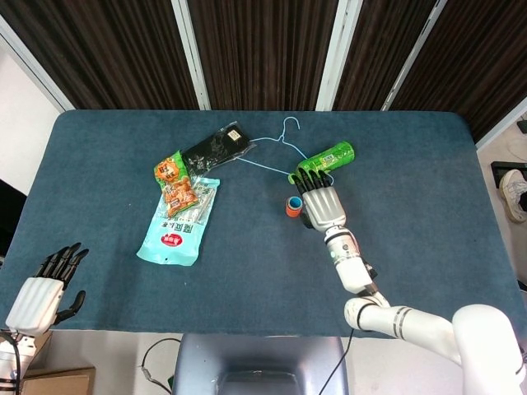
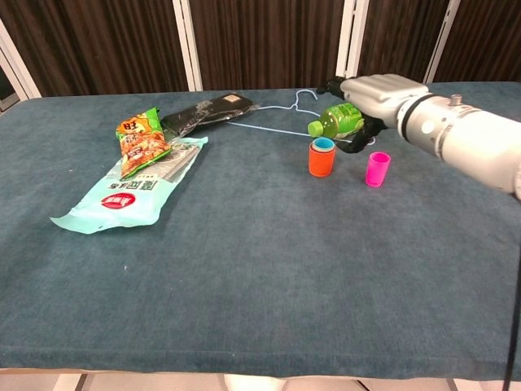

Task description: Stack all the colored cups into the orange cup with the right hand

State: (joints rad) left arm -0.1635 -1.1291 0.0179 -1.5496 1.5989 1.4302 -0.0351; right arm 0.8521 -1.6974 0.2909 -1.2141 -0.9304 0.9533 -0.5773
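Note:
The orange cup [image 2: 321, 161] stands upright mid-table with the blue cup [image 2: 324, 144] nested inside it; a yellow rim no longer shows. In the head view the orange cup [image 1: 293, 206] shows just left of my right hand [image 1: 321, 206]. The pink cup [image 2: 377, 169] stands alone to the right of the orange cup, and my hand hides it in the head view. My right hand [image 2: 376, 96] hovers behind and above the cups, fingers apart and pointing forward, holding nothing. My left hand [image 1: 39, 290] hangs off the table's near left corner, fingers spread and empty.
A green bottle [image 2: 340, 120] lies on its side just behind the cups, on a light-blue wire hanger [image 2: 273, 129]. Snack packs [image 1: 175, 183], a light-blue bag [image 1: 177, 229] and a black packet [image 1: 217, 146] lie to the left.

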